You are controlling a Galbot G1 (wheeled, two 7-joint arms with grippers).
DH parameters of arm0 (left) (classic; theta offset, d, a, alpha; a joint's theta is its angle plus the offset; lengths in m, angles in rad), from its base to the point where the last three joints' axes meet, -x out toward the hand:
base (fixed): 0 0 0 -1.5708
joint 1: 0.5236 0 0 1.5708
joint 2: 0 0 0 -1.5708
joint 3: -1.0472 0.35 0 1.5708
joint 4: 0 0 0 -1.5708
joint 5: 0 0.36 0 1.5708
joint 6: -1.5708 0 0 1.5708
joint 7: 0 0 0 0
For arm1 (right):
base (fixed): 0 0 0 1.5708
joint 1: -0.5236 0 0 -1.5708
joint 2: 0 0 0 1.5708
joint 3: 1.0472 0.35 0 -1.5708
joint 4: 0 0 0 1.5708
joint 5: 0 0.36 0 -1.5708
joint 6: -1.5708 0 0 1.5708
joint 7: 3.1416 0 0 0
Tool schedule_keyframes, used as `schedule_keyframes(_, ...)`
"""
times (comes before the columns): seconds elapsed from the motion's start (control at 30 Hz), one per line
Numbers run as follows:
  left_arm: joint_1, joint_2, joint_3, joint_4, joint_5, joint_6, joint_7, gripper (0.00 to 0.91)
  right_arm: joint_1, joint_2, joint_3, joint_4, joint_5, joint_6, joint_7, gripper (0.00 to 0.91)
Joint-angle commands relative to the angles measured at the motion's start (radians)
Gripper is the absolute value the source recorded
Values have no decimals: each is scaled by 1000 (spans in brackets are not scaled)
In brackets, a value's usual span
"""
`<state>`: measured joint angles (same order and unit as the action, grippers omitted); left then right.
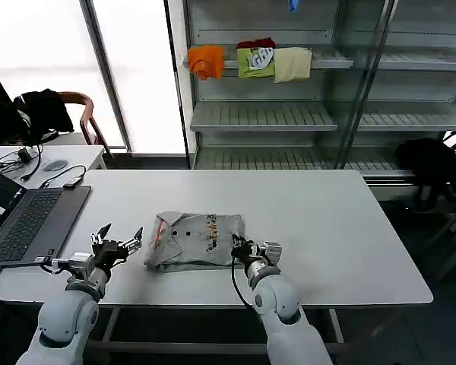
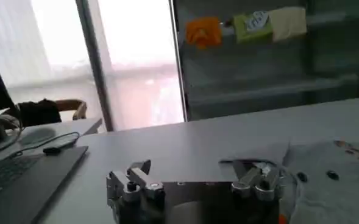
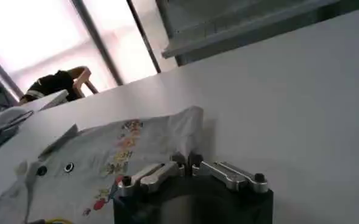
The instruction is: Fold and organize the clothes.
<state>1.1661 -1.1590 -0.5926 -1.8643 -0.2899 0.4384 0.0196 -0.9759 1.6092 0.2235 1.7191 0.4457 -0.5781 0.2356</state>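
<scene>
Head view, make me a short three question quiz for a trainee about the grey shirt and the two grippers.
1. True or false: the grey shirt lies folded on the white table.
2. Which gripper has its fingers spread open? A) left gripper B) right gripper
3. Fill in: the laptop sits on the robot's ____ side of the shirt.

Key: 1 true. 2 A; the left gripper is open beside the shirt's collar end, and the right gripper is shut at the shirt's opposite edge. 3 left.
</scene>
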Motion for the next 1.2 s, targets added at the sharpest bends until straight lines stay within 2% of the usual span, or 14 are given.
schedule_keyframes(0.03,5,-2,-8,5,-3,-3,0,907,-102,-96,66,165,56,0,41,0)
schedule_keyframes(0.3,1,-33,7,-2,3,0,-4,907,-167,-145,176,197,50,-1,-4,0)
schedule_keyframes(0.67,22,-54,15,-17,6,-2,-5,907,-224,-150,244,234,21,0,-19,0)
schedule_keyframes(0.7,23,-56,14,-18,5,-3,-4,907,-226,-149,250,237,16,-1,-22,685)
schedule_keyframes(0.73,26,-59,14,-19,5,-4,-4,907,-228,-150,260,237,-2,1,-34,907)
schedule_keyframes(0.9,38,-69,5,-30,-43,-45,-3,907,-239,-163,315,257,-133,12,-98,907)
schedule_keyframes(1.03,42,-70,-7,-32,-99,-104,-3,907,-264,-219,353,293,-222,69,-132,907)
schedule_keyframes(1.1,41,-63,-18,-34,-170,-118,-3,907,-276,-259,383,300,-292,137,-150,907)
schedule_keyframes(1.2,42,-51,-39,-33,-243,-132,8,907,-284,-299,424,315,-311,185,-171,907)
